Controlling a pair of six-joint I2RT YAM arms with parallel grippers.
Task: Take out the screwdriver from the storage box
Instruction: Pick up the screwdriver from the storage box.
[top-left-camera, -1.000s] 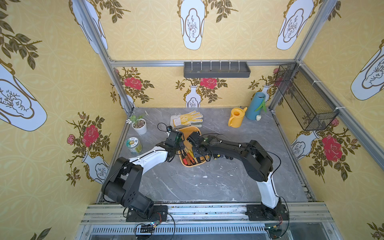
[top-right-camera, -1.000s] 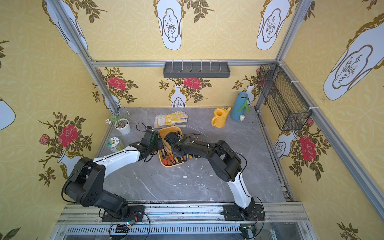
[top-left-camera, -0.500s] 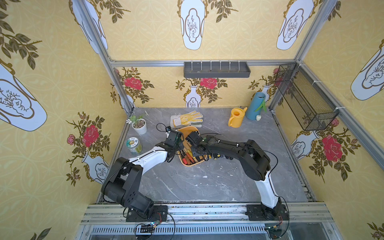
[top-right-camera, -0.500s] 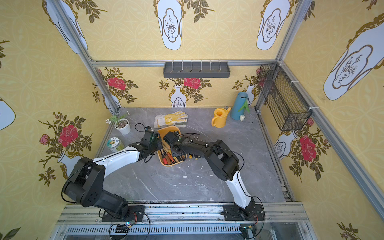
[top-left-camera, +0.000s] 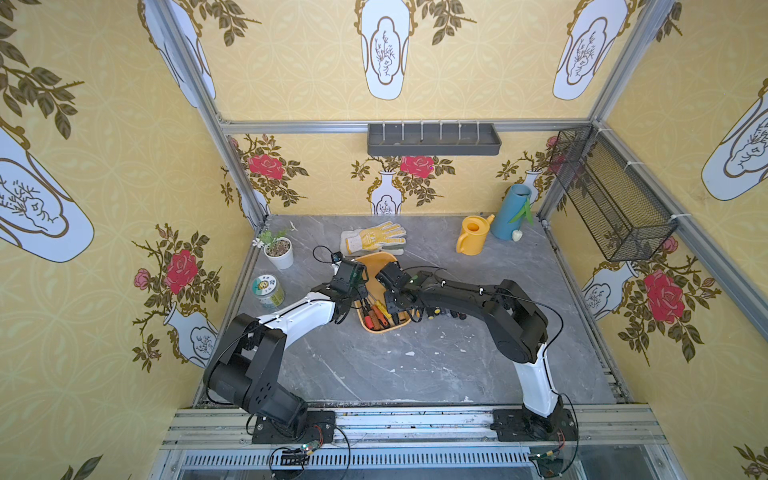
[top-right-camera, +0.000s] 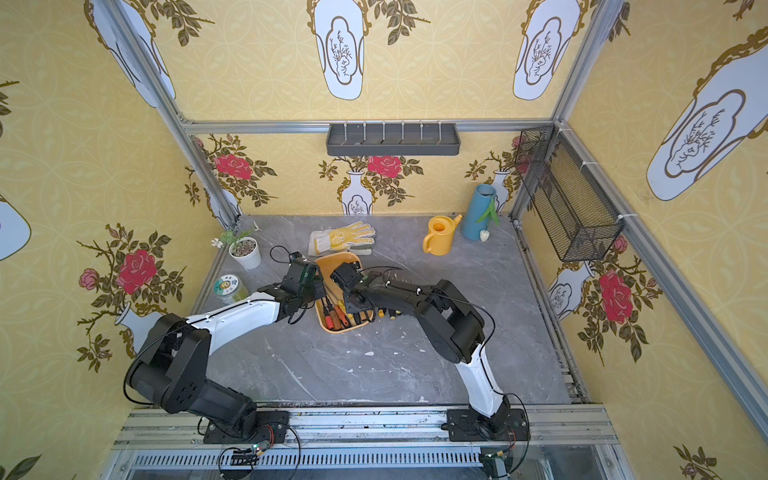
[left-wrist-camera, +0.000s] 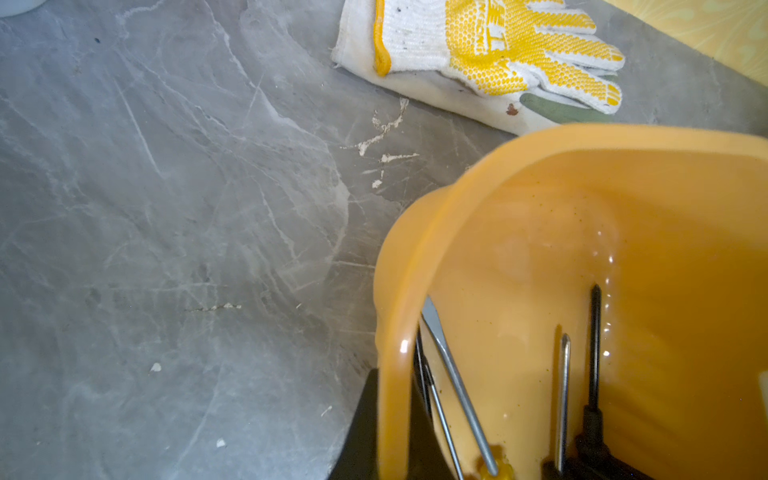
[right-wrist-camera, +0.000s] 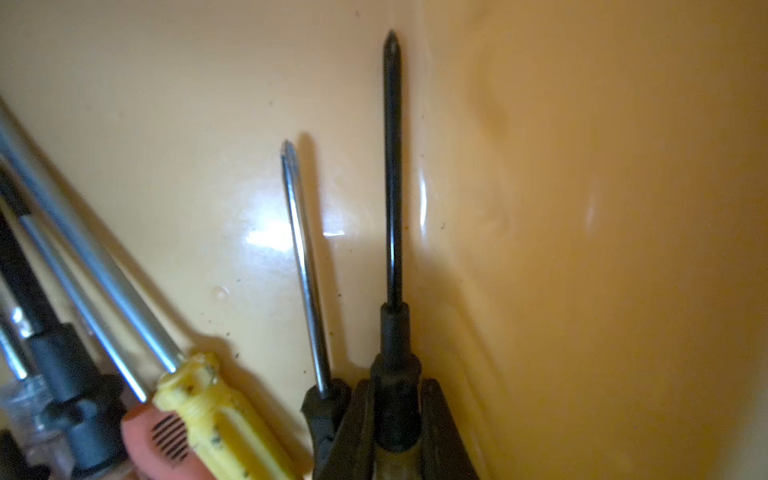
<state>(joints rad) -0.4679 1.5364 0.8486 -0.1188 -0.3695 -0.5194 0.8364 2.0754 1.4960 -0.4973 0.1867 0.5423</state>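
The right gripper is clenched on the black-shafted screwdriver, its dark fingers pressing either side of the tool's black collar. The shaft lies along the floor of the storage box, close to one side wall, with the tip pointing away from the wrist. Across from it, the left gripper is clamped on the box's side wall, one finger outside the orange rim and one inside. A silver-shafted screwdriver lies just beside the gripped one, and a yellow-handled screwdriver rests at an angle among several more, their handles bunched at the near end of the box. In both top views the two arms meet over the shallow orange tub, which sits on the grey marble table toward its middle. Its far end is just beside a white-and-yellow work glove. A few small dark and yellow pieces lie on the table by the box under the right arm, too small to identify. A potted plant and a round tin stand near the left wall. A yellow watering can and a blue vase occupy the far right corner. A grey wall tray hangs on the back wall and a black mesh basket on the right wall.
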